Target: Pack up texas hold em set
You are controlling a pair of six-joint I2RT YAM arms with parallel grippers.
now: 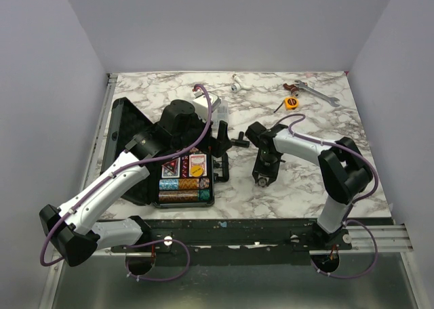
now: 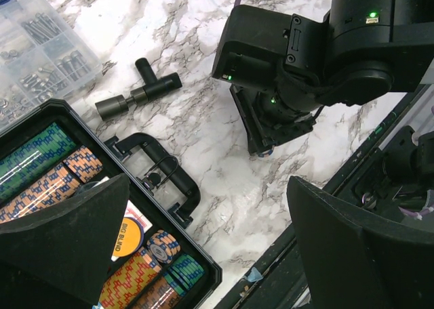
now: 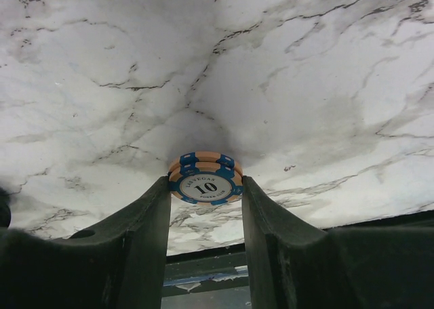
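Right gripper (image 1: 263,175) points down at the table (image 1: 352,153), right of the case (image 1: 125,129) and clear of it. Its fingers (image 3: 146,234) are clamped on two loose chips (image 3: 205,178), orange-blue, marked "10", held by the edges. The chips sit right at the marble; can't tell if they touch it.

Left gripper (image 2: 207,187) hangs over the case's right edge with its fingers (image 2: 64,234) spread wide, nothing between them.

The case lies open at the left of the table, lid tilted up on the far-left side, handle (image 2: 163,177) on the right wall. Chip rows (image 1: 183,189) fill the near tray. Card decks (image 1: 173,167) sit just behind them, with a yellow "BIG BLIND" button (image 2: 126,238) beside the chips.

A T-shaped tool (image 2: 139,92) lies on the marble between the case and the right gripper. The clear box (image 2: 41,45) is just behind the case. The tape measure (image 1: 291,103) and wrench (image 1: 313,91) are at the back right, well apart from the case.
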